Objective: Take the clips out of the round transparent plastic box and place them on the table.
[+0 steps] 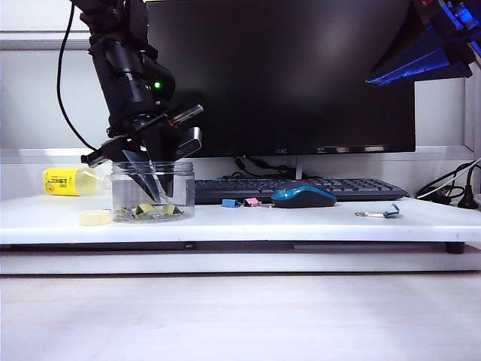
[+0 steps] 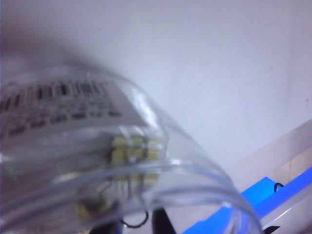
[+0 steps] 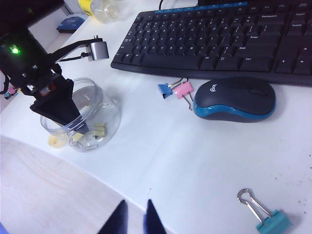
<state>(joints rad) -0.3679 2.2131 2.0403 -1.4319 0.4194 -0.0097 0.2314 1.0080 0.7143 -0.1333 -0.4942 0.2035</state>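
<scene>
The clips (image 3: 95, 132) lie in the jar (image 3: 105, 119) on the white table (image 3: 161, 156), left pincer (image 3: 80, 129) inside, gap unclear; right pincer (image 3: 134, 217) slightly apart.

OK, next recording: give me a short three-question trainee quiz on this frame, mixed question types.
1. True or false: the left gripper is reaching down inside the round transparent plastic box.
2. Which lies nearest the blue mouse? A) the teal clip B) the blue and pink binder clips C) the yellow-labelled bottle
3. Where are the yellow clips now?

Key: 1 true. 2 B. 3 On the jar's floor, none yet on the table; the right gripper hangs nearly shut above the table's front edge, holding nothing.
</scene>
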